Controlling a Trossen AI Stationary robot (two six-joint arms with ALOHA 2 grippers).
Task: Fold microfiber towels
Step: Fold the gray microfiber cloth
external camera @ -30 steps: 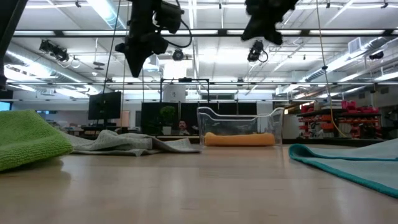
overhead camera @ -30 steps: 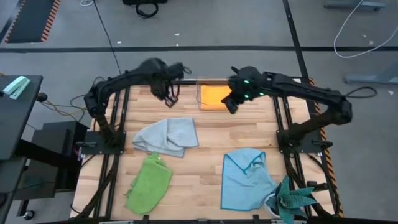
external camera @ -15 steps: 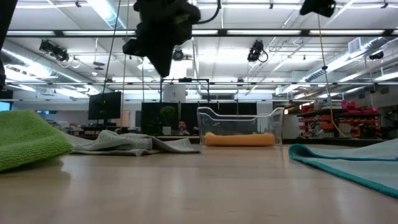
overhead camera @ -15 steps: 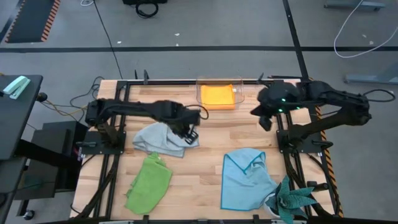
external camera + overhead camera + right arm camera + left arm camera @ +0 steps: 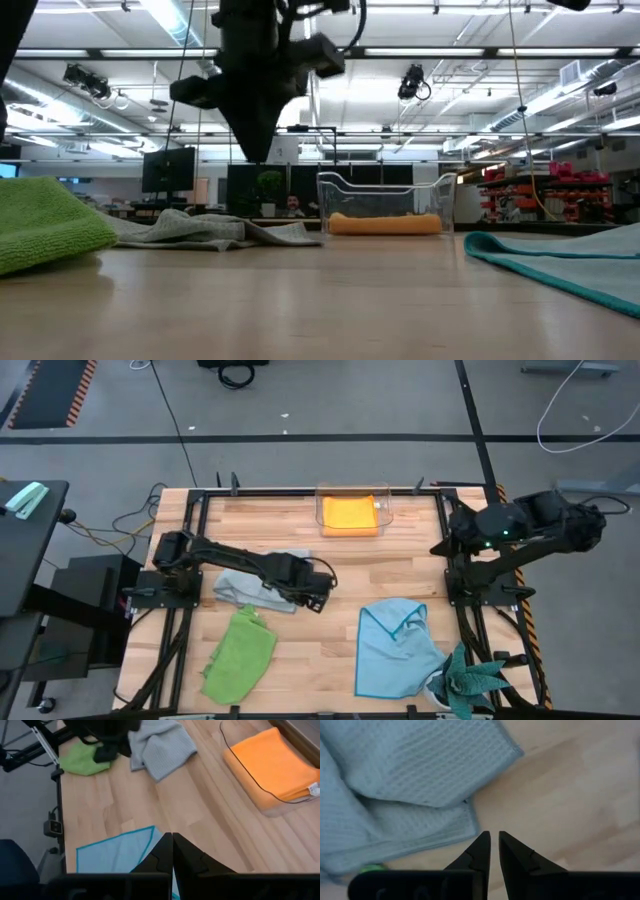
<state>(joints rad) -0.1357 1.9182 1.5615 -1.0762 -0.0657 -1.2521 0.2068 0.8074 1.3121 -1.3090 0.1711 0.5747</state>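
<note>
The grey towel (image 5: 250, 582) lies crumpled at the table's left middle, with the lime green towel (image 5: 240, 652) nearer and the light blue towel (image 5: 395, 650) at the near right. The orange towel (image 5: 349, 514) rests folded inside the clear box (image 5: 385, 195). My left gripper (image 5: 316, 598) points straight down above the bare wood just off the grey towel's (image 5: 420, 770) right edge, well clear of the table (image 5: 255, 155), with only a narrow slit between its fingers (image 5: 494, 837). My right gripper (image 5: 172, 837) is shut and drawn back over the table's right edge (image 5: 440, 547).
A teal spiky plant (image 5: 470, 685) stands at the near right corner. Bare wood lies in the table's middle (image 5: 350, 575) between the grey and light blue towels. Black frame rails run along both sides of the table.
My left gripper has swung from the far edge beside the clear box toward the near side and down, rolling as it went, to the grey towel's right edge. My right gripper has pulled away from the box toward the table's right edge and risen. The towels lie unchanged.
</note>
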